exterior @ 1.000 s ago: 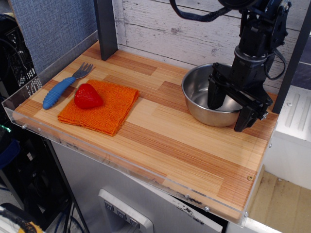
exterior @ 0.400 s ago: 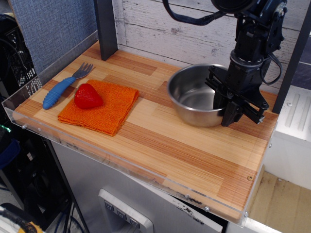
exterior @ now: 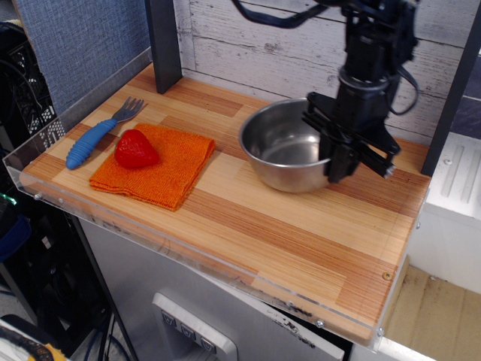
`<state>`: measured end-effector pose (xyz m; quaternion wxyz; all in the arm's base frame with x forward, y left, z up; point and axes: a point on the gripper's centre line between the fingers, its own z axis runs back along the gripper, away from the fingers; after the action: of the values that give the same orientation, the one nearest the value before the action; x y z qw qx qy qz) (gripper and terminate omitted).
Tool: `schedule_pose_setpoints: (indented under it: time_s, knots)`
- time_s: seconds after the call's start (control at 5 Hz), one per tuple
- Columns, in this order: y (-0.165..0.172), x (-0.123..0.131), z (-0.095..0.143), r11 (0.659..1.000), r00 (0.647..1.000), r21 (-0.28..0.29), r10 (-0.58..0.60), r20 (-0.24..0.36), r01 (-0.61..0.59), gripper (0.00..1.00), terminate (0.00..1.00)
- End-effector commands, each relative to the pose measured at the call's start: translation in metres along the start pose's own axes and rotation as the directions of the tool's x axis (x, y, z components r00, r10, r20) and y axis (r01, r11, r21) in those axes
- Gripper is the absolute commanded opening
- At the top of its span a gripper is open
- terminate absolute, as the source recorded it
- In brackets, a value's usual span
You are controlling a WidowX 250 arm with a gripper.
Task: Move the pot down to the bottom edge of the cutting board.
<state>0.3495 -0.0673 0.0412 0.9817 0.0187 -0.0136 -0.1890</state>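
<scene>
One view only, looking down at an angle. Cutting board of light and reddish-brown plank stripes fills the desk top, clear acrylic rim along the left and near edges. Whitewashed plank wall behind, blue-grey panel far left, dark post standing at the far left corner of the board.

Pot sits on the far-right part of the board, upright, shiny, near the back wall and well apart from the near edge. End effector comes down from the black arm at the pot's right rim; one finger seems inside the bowl, one outside, pinching the rim wall, though the exact contact is hard to make out against the dark parts. Cables loop above, cut off by the top edge.

Orange cloth lies on the left half, red strawberry on its far-left corner. Blue-handled fork just left of the cloth, tines pointing far.

Hidden: pot's right wall behind the fingers; arm's upper part out of frame. Floor clutter at lower left is too dark to name.

Open room: broad bare stretch of board between the pot and the near edge, also bare wood to the near right corner. Cloth is near the pot's left side but apart from it.
</scene>
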Motion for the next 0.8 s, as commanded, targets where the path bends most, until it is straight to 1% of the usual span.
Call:
schedule_pose_setpoints:
  time_s: [0.0, 0.2, 0.4, 0.6]
  knots:
    - [0.047, -0.013, 0.078, 0.991, 0.974, -0.039, 0.134, 0.181, -0.129, 0.0, 0.0]
    - [0.046, -0.026, 0.109, 0.991, 0.965, -0.075, 0.124, 0.231, -0.109, 0.0, 0.0]
    - [0.026, -0.04, 0.13, 0.995, 0.961, -0.085, 0.067, 0.27, -0.046, 0.0, 0.0]
    - [0.0, -0.06, 0.139, 0.996, 0.959, -0.085, 0.004, 0.283, 0.021, 0.0, 0.0]
